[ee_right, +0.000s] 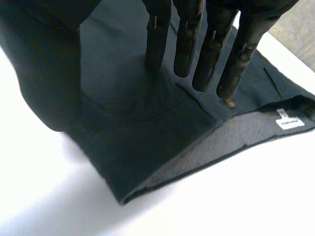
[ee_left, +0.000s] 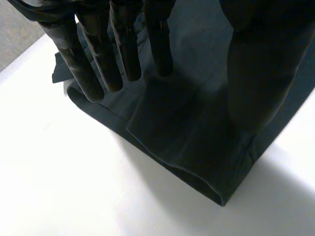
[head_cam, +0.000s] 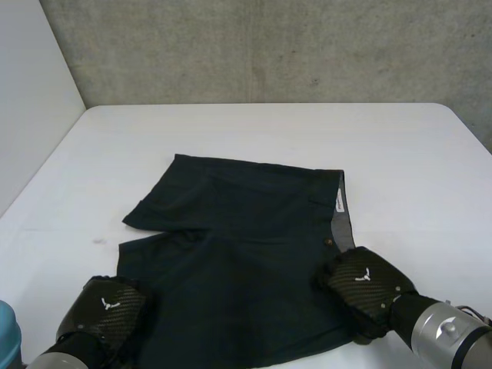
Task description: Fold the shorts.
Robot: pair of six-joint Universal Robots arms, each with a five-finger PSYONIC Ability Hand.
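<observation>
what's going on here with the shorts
A two-armed robot is set to fold the dark shorts spread on the white table. Its left hand is at the near leg's hem and its right hand is at the near end of the waistband. Both hands are open, neither gripping the cloth. No fold looks made yet.
</observation>
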